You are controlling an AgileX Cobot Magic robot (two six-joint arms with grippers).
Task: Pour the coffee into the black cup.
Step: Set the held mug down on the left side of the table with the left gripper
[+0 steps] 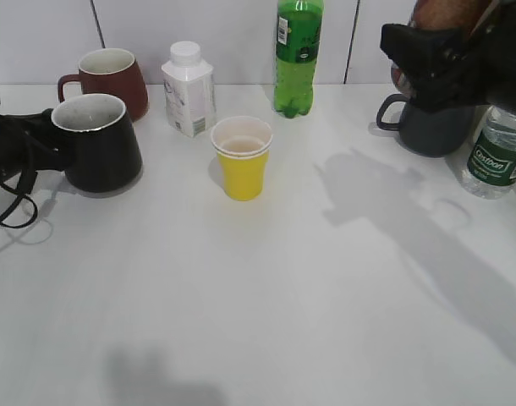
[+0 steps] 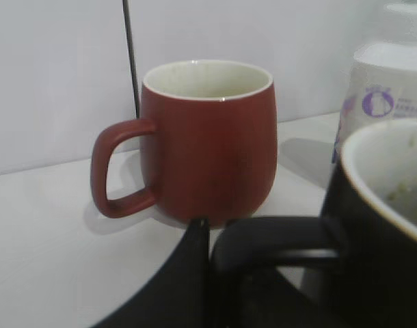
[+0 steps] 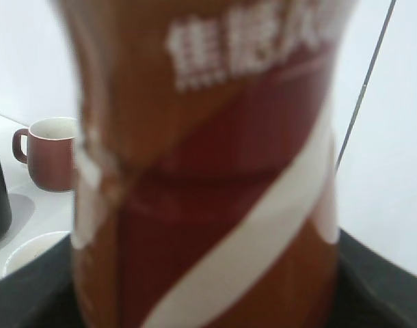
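Yellow cup: small yellow paper cup (image 1: 241,157) with a pale inside, nearest of the things on the white table (image 1: 266,304), standing near the middle.
Black cup: glossy black tapered mug (image 1: 97,144), wider at its base, off-white inside with faint specks – at the far left, upright, its loop handle (image 2: 277,249) pointing left.
Left gripper: black left gripper (image 1: 40,145) at that handle; one finger (image 2: 188,273) lies against the loop, but whether it grips cannot be told.
Coffee: small curvy brown plastic bottle (image 3: 208,171) with a white swoosh and white lettering, filling the right wrist view – raised at the far right, above the table.
Right gripper: black right gripper (image 1: 436,59) closed around the bottle, over a dark grey mug (image 1: 431,127).
Far row: maroon mug (image 1: 110,78) just behind the black cup, white carton-like bottle (image 1: 189,89), tall green bottle (image 1: 298,57).
Right edge: clear water bottle with green label (image 1: 497,154), beside the grey mug.
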